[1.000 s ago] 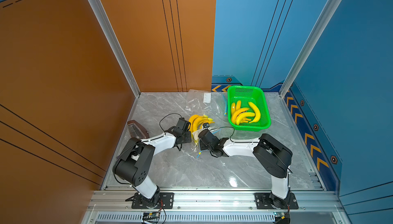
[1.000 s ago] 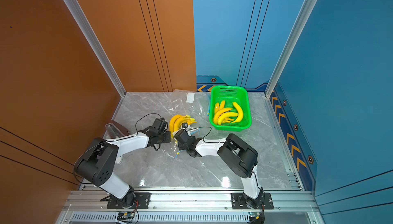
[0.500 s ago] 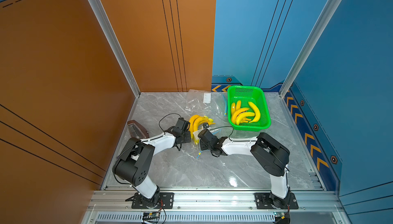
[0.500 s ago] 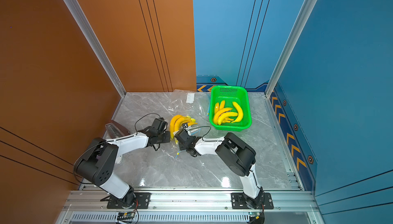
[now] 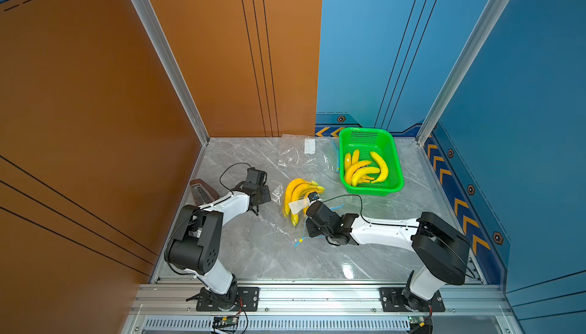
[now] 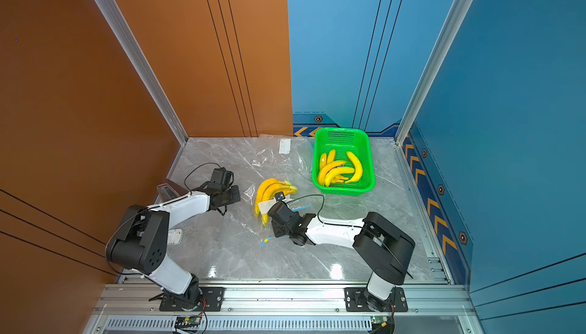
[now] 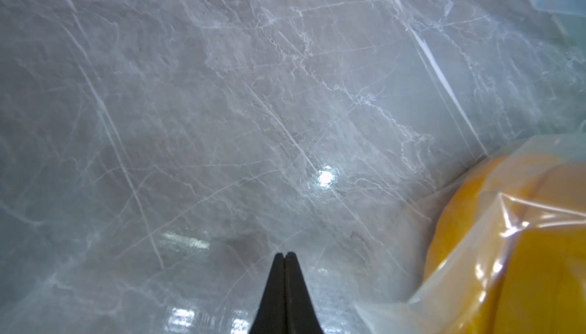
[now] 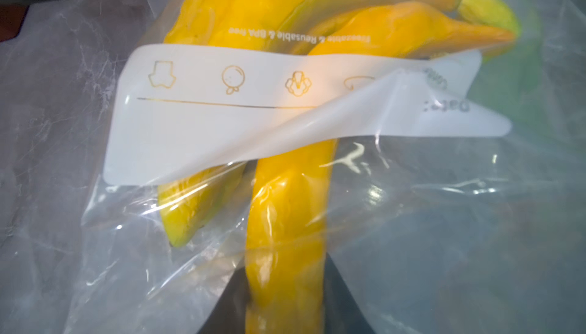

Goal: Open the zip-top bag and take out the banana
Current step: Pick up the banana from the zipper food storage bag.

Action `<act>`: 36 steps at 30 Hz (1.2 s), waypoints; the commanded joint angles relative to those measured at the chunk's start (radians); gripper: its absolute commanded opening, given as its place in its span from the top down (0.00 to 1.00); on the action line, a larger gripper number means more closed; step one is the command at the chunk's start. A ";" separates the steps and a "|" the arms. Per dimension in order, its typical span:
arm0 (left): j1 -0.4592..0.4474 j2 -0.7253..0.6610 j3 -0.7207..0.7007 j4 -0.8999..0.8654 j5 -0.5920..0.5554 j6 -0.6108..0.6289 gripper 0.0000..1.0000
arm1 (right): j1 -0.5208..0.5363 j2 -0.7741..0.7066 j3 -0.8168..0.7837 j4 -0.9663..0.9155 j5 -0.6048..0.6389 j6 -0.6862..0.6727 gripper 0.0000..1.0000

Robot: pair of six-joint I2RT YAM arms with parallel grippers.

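Two-armed extraction step, by the look; clamping one finger of the banana bunch with the right gripper, inside the zip-top bag, near the green basket; left gripper clenched tight at the bag's edge, on film or nothing, cannot tell; next, probably: drawing the fruit out, anchoring the bag.

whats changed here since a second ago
The right gripper has closed on a banana in the bag and pulled back toward its base. The bunch seems to have slid slightly nearer with it. The left gripper stays shut beside the bag, and the basket has not moved.
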 commanded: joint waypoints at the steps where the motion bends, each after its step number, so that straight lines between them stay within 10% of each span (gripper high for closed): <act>1: -0.045 -0.017 0.006 -0.014 0.027 -0.006 0.88 | 0.011 0.013 0.010 -0.007 0.036 0.001 0.78; 9: -0.067 -0.075 -0.027 -0.012 0.095 -0.047 0.46 | -0.004 0.091 0.043 0.069 0.019 0.026 0.78; 23: -0.059 -0.172 -0.098 0.158 0.192 -0.057 0.31 | -0.005 0.102 0.013 0.090 0.018 0.031 0.78; 36: -0.028 0.064 -0.003 0.171 0.242 -0.039 0.27 | -0.003 0.106 0.021 0.095 0.009 0.025 0.78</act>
